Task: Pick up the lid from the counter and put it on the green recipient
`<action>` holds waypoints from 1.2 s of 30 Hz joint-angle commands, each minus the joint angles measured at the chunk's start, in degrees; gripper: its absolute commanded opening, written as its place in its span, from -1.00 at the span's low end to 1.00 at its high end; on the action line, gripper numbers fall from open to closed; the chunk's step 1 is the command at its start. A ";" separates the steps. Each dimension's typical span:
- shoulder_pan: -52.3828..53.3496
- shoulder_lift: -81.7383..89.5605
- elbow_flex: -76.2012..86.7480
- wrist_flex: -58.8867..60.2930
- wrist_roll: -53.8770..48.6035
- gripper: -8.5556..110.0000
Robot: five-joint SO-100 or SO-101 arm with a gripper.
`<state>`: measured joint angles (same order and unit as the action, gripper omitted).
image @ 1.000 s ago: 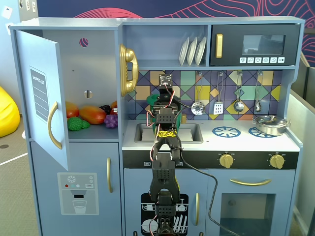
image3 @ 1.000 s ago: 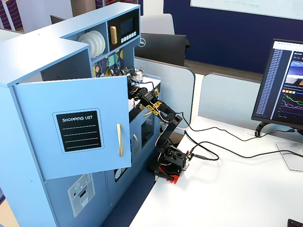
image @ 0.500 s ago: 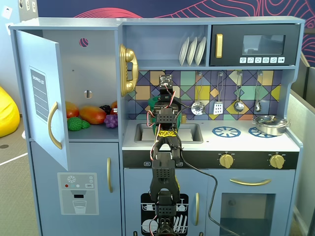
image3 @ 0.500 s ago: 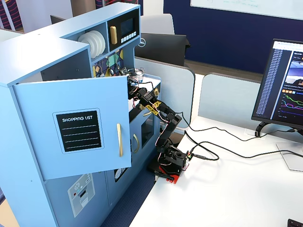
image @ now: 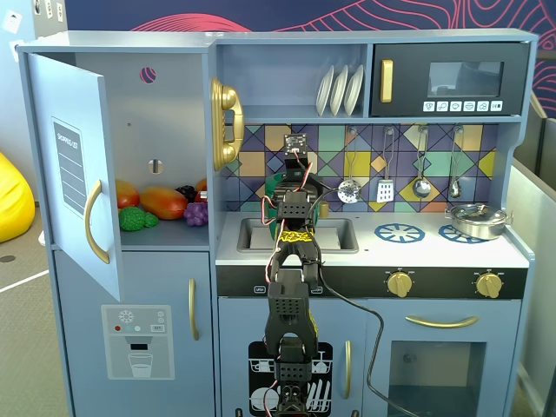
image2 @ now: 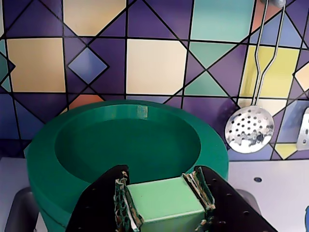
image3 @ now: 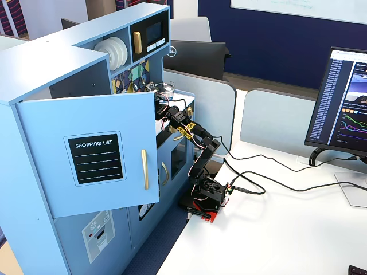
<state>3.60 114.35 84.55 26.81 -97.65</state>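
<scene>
Tool: the tool (image2: 164,205) enters the wrist view from 6 o'clock, its two black fingers (image2: 219,203) pinching the pale green tab between them.
Lid: only that tab of the lid (image2: 166,202) shows; the flat disc itself is probably hidden below the frame edge.
Pot: the green pot (image2: 128,145) sits just beyond the tab, at 12 o'clock from it, its mouth uncovered.
Worktop: pale worktop (image2: 275,186) shows at 3 o'clock of the pot.
Skimmer: a steel skimmer (image2: 249,129) hangs on the tiled wall at 2 o'clock.
Arm: in a fixed view the arm (image: 291,261) reaches up over the sink (image: 334,233).
Silver pot: a silver pot (image: 476,219) stands far right on the burner.
</scene>
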 commanded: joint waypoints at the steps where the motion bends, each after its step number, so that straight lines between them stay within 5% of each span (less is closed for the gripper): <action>1: 0.26 3.25 -0.35 0.26 -0.70 -0.86; 11: -1.85 2.81 0.70 -1.41 -0.88 -0.85; 17: -1.05 2.81 0.70 -3.52 1.49 -0.34; 23: 1.23 4.04 0.26 -3.87 -1.58 -0.20; 36: 2.46 16.96 -1.85 1.14 -4.83 -0.17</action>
<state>5.01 123.57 85.61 24.87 -101.25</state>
